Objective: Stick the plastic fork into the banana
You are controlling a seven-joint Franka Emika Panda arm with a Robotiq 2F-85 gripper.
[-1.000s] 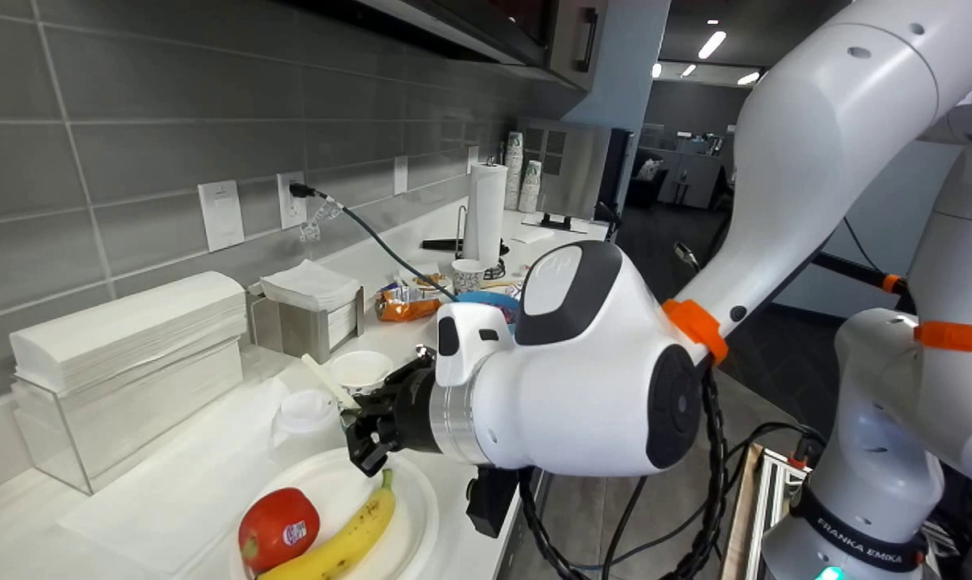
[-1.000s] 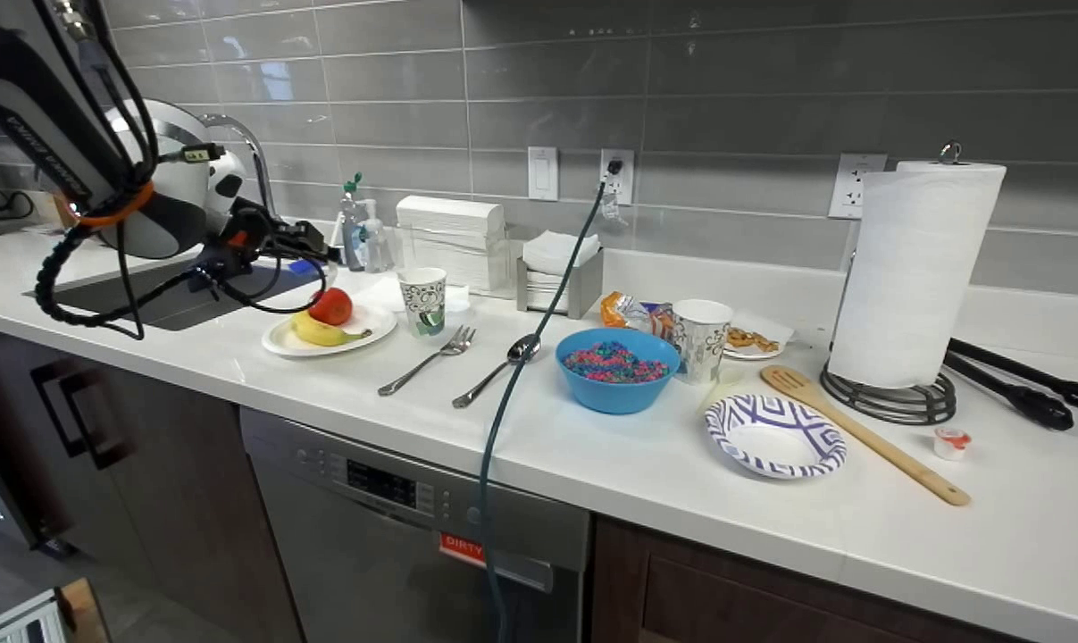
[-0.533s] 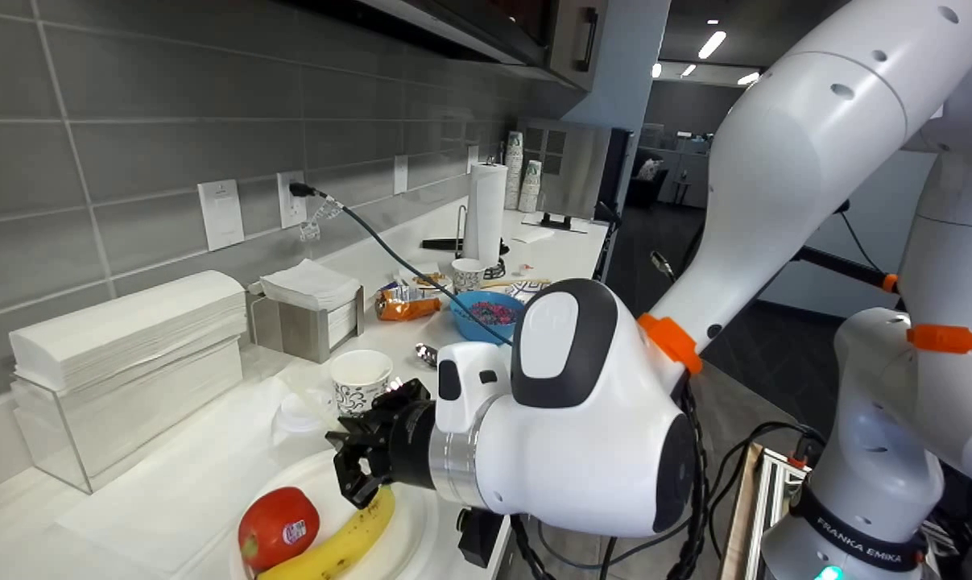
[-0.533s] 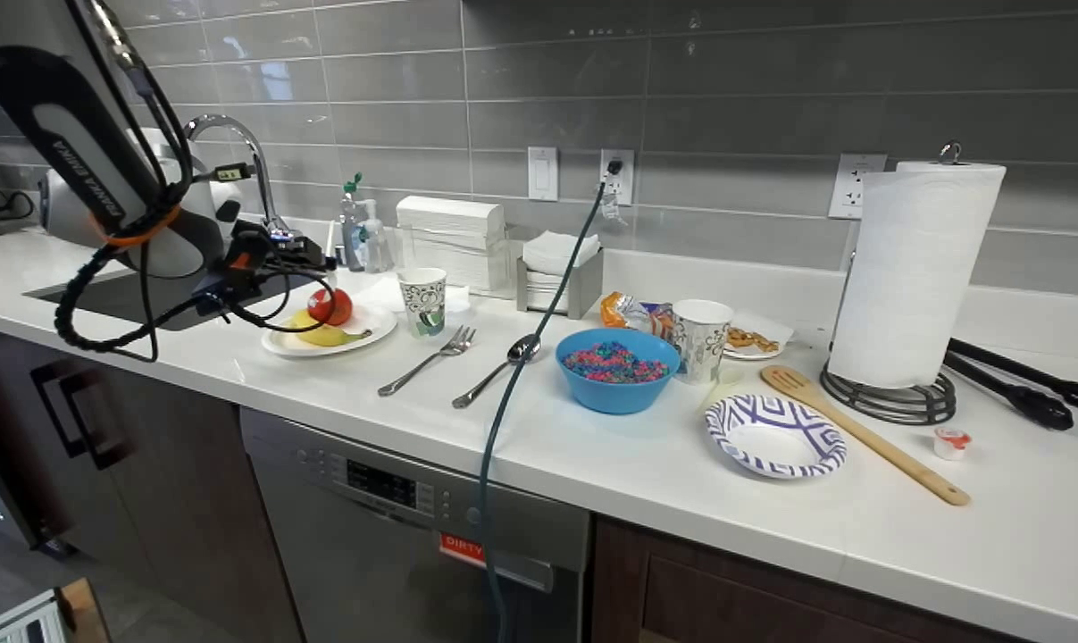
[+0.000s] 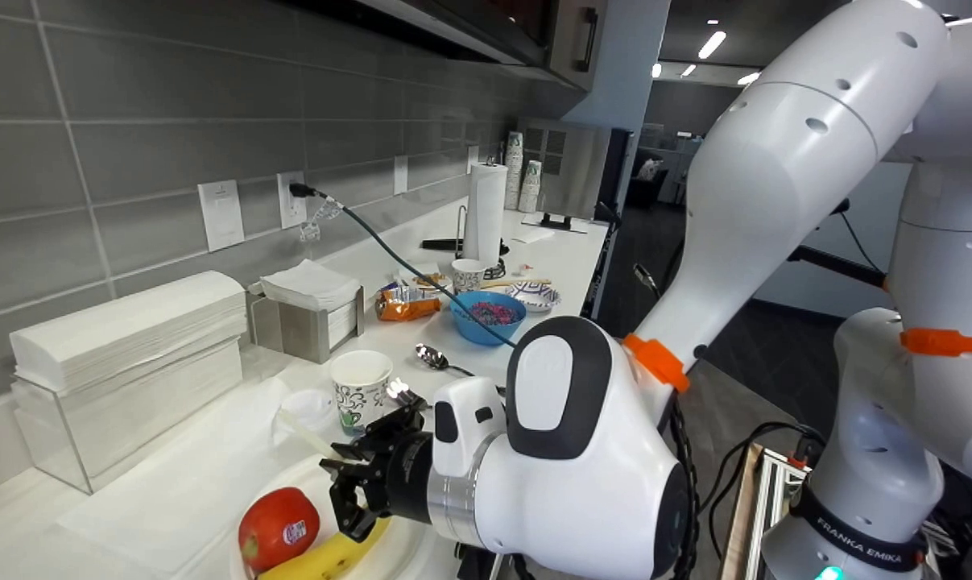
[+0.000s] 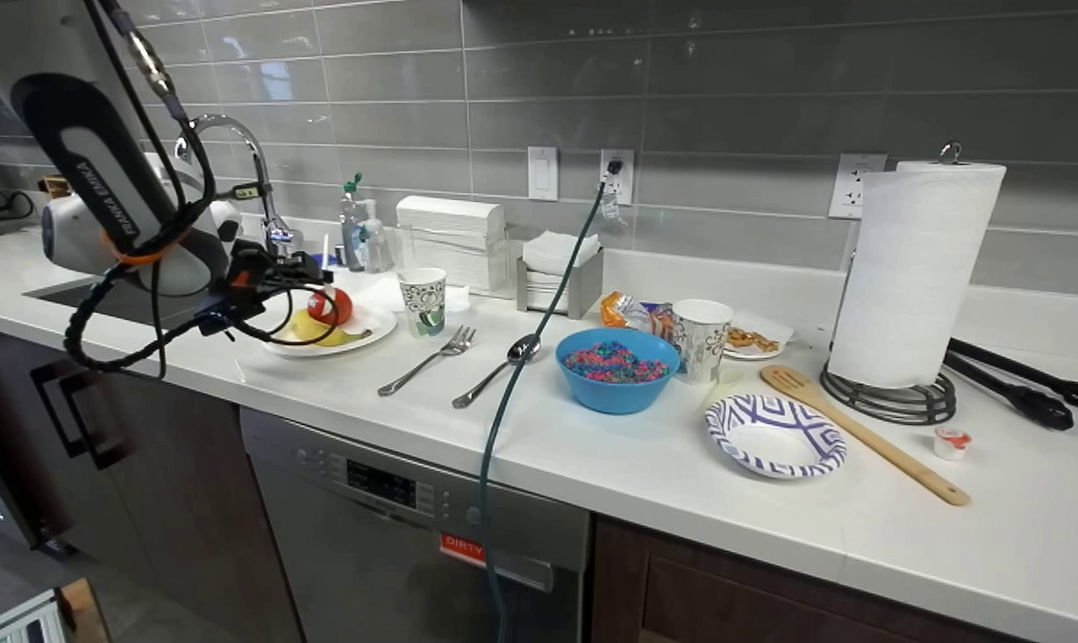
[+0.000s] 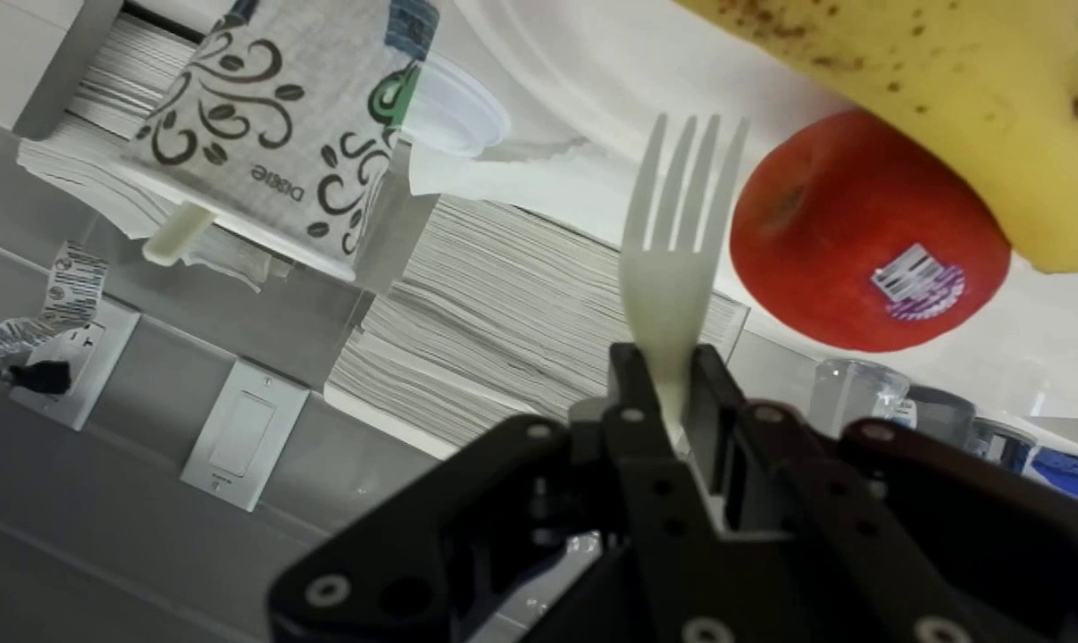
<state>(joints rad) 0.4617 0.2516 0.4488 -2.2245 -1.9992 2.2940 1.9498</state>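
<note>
At left in the scene, holds the fork (image 7: 670, 290) by its handle in the gripper (image 7: 668, 384), with jaws almost together on it and tines apart from the banana (image 6: 333, 337), lying on the plate (image 6: 375, 324) nearer than the fruit (image 6: 341, 309), left of the cup (image 6: 424, 304) in an exterior view.

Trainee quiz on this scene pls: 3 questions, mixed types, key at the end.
1. Short answer: in the wrist view, by which part does the gripper hold the plastic fork?
2. True or false: the plastic fork is already stuck into the banana.
3. Multiple choice: in an exterior view, which utensil lies between the metal fork and the blue bowl? A: wooden spoon; B: metal spoon; C: plastic fork.

Key:
1. The handle.
2. False; the wrist view shows it clear of the banana.
3. B.
</note>
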